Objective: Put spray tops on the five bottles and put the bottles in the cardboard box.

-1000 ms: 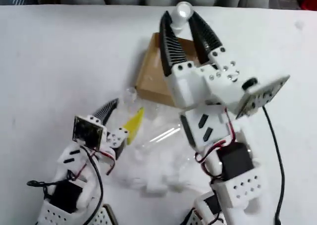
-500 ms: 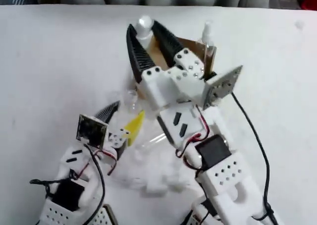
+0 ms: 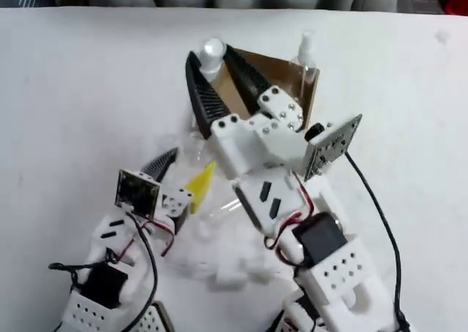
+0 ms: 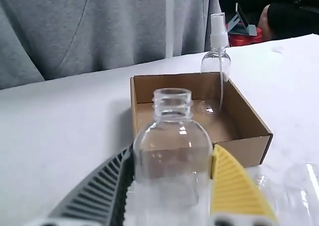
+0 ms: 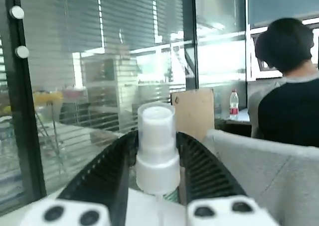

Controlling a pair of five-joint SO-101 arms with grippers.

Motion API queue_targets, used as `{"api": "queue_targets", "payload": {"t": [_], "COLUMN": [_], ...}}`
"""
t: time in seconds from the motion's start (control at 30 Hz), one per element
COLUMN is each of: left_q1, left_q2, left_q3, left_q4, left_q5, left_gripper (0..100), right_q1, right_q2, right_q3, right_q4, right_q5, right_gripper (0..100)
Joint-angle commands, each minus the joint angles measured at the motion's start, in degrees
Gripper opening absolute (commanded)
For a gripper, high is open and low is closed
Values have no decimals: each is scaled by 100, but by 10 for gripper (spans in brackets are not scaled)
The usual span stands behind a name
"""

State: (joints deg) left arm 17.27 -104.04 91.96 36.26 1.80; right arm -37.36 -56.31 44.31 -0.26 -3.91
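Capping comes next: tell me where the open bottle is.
Left wrist view: the open bottle is gripped in the left claw, near the cardboard box.

On the table (image 3: 73,91), toward the far middle: cardboard box (image 3: 281,72); inside it, upright in the far right corner, a capped bottle (image 4: 216,61); to the near left of the box, just short of its wall, left gripper (image 3: 179,177) with an open bottle (image 4: 172,146) upright between the fingers, box straight behind it; above the box's left side, raised off the table, right gripper (image 3: 213,61) with a spray top (image 5: 157,146) between the fingers; nearer than the box, between the two arms, a loose plastic pile (image 3: 234,244) on the table, just beside the left gripper.
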Motion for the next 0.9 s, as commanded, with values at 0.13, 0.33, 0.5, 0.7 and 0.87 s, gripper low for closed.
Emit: {"api": "queue_targets", "payload": {"t": [0.13,0.33,0.5,0.7,0.87], "left_q1": [13,13,13,4,4], "left_q2": [-75,-75,-75,-75,-75], "left_q3": [-62,-62,-62,-62,-62], "left_q4": [-220,-220,-211,-211,-211], "left_q5": [-70,-70,-70,-70,-70], "left_gripper": [20,20,20,20,20], "right_q1": [13,347,356,347,163], "right_q2": [-286,13,189,233,215], "right_q3": [-44,-44,-35,360,774], "right_q4": [673,286,136,119,136], "right_q5": [-369,-448,-527,-527,-527], "right_gripper": [15,15,15,15,15]}}
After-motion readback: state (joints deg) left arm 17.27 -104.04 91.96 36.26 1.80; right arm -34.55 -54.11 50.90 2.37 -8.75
